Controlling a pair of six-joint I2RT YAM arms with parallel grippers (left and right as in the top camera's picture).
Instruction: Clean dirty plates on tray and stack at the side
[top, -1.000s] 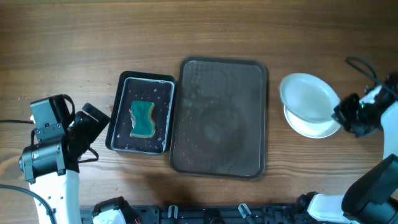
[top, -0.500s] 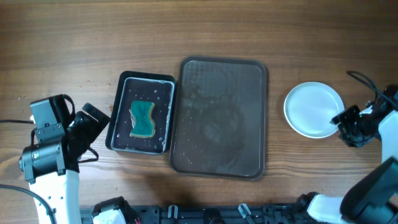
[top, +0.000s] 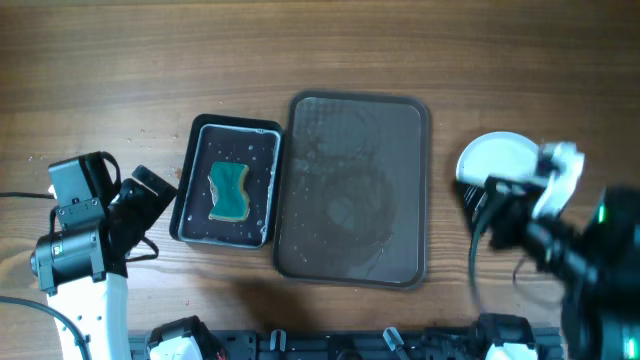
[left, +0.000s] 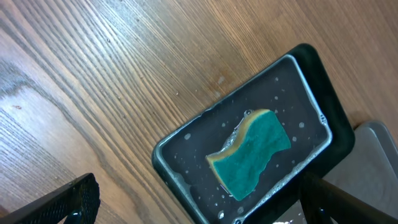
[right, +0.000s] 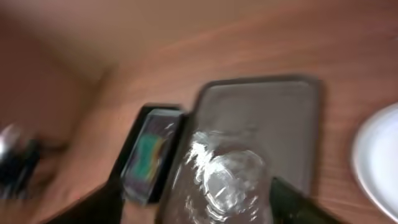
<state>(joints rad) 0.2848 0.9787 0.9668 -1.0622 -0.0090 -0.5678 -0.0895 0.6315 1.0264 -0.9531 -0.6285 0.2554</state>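
The white plates (top: 497, 158) lie stacked on the table right of the tray, their near side hidden by my right arm; one rim (right: 378, 163) shows at the right edge of the blurred right wrist view. The dark brown tray (top: 350, 190) holds only wet ring marks (right: 233, 171). My right gripper (top: 478, 205) is open and holds nothing; it hovers beside the stack and faces the tray. My left gripper (top: 152, 205) is open and holds nothing, just left of the black sponge tray.
A small black tray (top: 228, 182) with soapy water holds a green-yellow sponge (left: 252, 158) and sits against the brown tray's left side. Both arm bases stand at the near table edge.
My right gripper has let the top plate settle flat on the stack and opened. It then swung fast away from the stack toward the tray. The left arm is still.
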